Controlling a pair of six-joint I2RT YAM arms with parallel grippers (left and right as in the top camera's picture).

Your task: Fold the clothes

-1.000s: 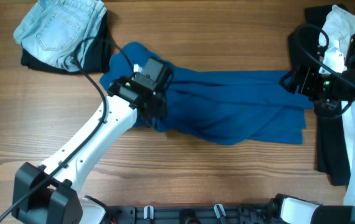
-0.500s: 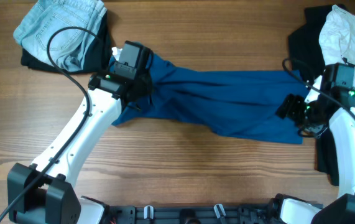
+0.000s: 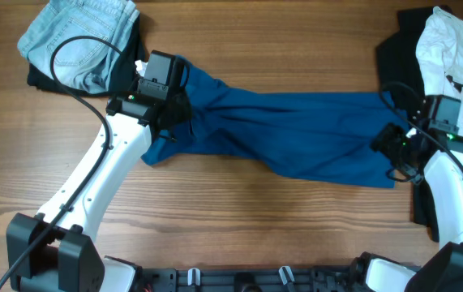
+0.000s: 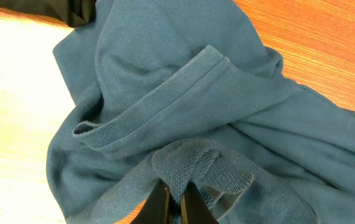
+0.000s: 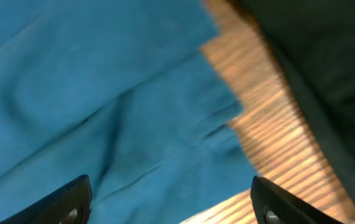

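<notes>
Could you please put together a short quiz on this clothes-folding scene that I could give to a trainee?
1. True or false: the left claw is shut on the blue shirt.
2. In the overhead view, where does the pale denim lie? A: top left. B: top right. C: bottom centre.
3. Fill in the gap: the right claw stands ____ over the shirt's edge.
Key: 1 true; 2 A; 3 open.
</notes>
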